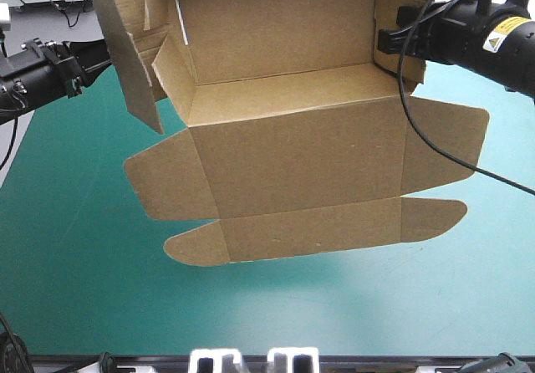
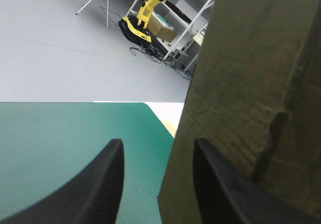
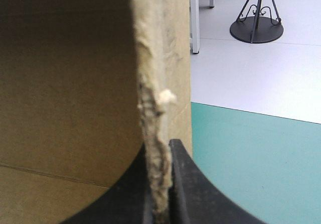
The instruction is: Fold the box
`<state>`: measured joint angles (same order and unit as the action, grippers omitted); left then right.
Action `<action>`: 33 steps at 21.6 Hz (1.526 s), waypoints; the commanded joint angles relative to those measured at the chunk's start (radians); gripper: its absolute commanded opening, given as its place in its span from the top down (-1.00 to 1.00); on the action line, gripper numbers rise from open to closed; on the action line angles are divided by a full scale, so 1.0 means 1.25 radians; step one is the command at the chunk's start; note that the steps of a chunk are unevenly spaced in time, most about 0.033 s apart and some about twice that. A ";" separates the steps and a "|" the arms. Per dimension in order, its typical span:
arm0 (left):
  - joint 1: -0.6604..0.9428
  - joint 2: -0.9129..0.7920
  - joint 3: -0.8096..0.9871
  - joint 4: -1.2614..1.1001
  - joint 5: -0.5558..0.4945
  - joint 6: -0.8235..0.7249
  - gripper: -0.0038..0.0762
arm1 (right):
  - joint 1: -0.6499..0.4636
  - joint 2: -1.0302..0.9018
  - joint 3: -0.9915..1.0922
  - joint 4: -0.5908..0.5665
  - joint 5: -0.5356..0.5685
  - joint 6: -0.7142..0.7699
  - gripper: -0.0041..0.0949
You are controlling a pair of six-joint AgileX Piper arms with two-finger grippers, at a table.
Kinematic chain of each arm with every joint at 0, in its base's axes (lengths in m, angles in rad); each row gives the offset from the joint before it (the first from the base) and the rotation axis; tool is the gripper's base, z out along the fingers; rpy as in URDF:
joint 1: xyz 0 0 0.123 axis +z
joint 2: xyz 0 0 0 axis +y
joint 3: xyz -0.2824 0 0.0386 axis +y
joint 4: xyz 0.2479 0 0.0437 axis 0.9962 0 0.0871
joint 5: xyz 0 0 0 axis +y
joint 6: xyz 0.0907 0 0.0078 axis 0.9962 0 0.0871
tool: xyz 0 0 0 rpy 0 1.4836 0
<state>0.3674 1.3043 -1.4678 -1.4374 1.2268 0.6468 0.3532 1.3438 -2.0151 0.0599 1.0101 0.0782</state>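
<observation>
I see the box [image 1: 292, 139] lifted off the teal-green cover [image 1: 84, 264]. It hangs as a half-formed brown sheet from the 12 o'clock edge of the high view down to the middle. Its back panel and side walls are raised, while the front panel and rounded flaps spread out toward 3, 6 and 9 o'clock.

My right gripper [image 1: 389, 38] comes in at 2 o'clock and is at the box's right wall. In the right wrist view, this gripper [image 3: 160, 148] has its black fingers pinched almost together on the wall's ragged edge.

My left gripper [image 2: 158, 141] holds nothing, and its fingers stand well apart. The edge of the box's left wall [image 2: 251, 83] reaches into the gap just beside one finger, at 10 o'clock of the box. I cannot tell whether it touches the board.
</observation>
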 commanded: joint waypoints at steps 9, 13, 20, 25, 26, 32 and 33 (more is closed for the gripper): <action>-0.068 -0.070 -0.021 -0.058 0.056 -0.028 0.11 | 0.002 0.021 -0.018 0.036 -0.110 0.006 0.95; -0.107 -0.070 -0.021 -0.054 0.052 -0.006 0.11 | 0.002 0.024 -0.018 0.089 -0.114 -0.013 0.95; -0.107 -0.070 -0.021 0.015 0.037 0.004 0.11 | 0.002 0.026 -0.018 0.162 -0.077 -0.050 0.95; -0.107 -0.070 -0.021 0.045 0.012 0.026 0.11 | 0.002 0.029 -0.018 0.178 -0.056 -0.050 0.95; -0.107 -0.070 -0.021 0.055 -0.001 0.026 0.11 | 0.002 0.029 -0.018 0.185 -0.053 -0.050 0.95; -0.108 -0.068 -0.021 0.084 -0.054 0.026 0.11 | 0.004 0.039 -0.013 0.210 -0.026 -0.052 0.94; -0.126 -0.068 -0.021 0.092 -0.072 0.026 0.11 | 0.011 0.046 -0.004 0.226 -0.032 -0.063 0.94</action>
<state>0.2318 1.2407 -1.4678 -1.2686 1.2006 0.6771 0.3532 1.4189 -2.0094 0.2644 1.0542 0.0102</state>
